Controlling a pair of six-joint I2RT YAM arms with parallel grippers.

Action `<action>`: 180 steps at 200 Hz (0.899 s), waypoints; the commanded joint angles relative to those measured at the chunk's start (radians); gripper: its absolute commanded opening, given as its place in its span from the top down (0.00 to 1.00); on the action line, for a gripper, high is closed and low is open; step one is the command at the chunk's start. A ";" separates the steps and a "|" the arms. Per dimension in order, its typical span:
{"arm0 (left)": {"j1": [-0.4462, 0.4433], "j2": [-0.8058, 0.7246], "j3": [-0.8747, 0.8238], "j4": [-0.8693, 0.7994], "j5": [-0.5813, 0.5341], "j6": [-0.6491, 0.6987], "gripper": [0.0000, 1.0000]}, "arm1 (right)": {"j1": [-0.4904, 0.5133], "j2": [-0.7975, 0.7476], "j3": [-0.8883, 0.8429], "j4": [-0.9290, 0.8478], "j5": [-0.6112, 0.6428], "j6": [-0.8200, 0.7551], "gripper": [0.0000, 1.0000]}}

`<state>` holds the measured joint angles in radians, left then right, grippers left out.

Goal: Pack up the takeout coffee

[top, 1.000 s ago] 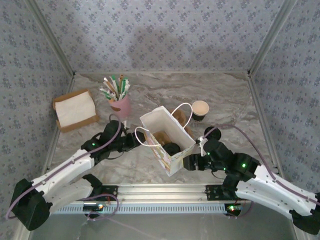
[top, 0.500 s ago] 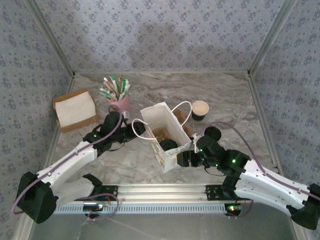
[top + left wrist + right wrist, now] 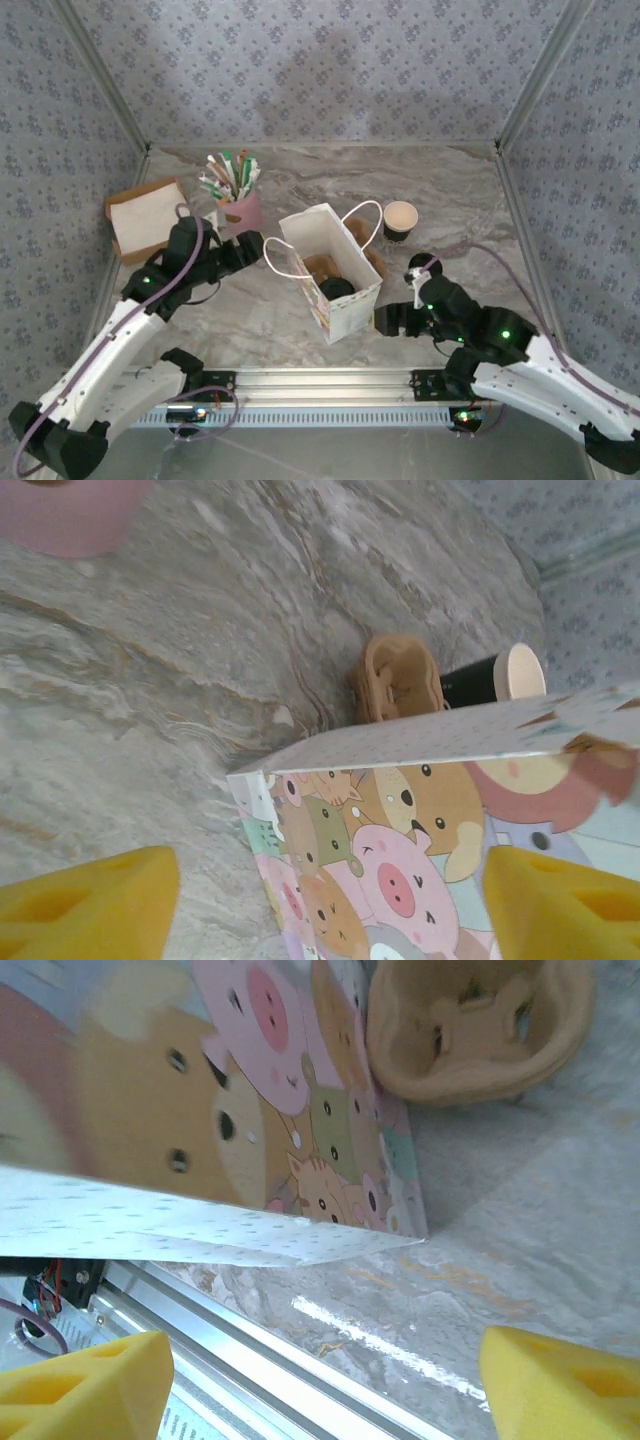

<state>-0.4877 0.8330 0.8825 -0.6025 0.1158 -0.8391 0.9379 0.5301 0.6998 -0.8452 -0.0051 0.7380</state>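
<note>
The takeout coffee [image 3: 337, 290] stands inside the paper bag [image 3: 345, 310] on the tabletop, its black lid showing from above, so the main packing looks done. The left gripper [image 3: 248, 247] and right gripper [image 3: 386, 320] flank the bag, both spread wide and empty. Little seems left beyond getting a straw from the pink cup.
</note>
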 commanded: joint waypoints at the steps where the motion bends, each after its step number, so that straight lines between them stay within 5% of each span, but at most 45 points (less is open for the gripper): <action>1: 0.032 0.009 0.115 -0.181 -0.071 0.094 0.11 | -0.022 -0.007 0.105 -0.159 0.068 -0.080 0.15; 50: 0.145 0.184 0.373 -0.299 -0.096 0.244 0.04 | -0.148 0.085 0.254 -0.162 0.028 -0.202 0.11; 109: 0.212 0.476 0.670 -0.376 -0.126 0.364 0.31 | -0.438 0.233 0.427 -0.140 -0.185 -0.312 0.01; 180: 0.246 0.808 0.977 -0.392 -0.100 0.444 0.51 | -0.685 0.379 0.456 -0.057 -0.431 -0.341 0.00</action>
<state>-0.2466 1.5661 1.7641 -0.9680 0.0067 -0.4442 0.2989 0.8764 1.1324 -0.9371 -0.3164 0.4240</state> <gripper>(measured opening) 0.510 0.998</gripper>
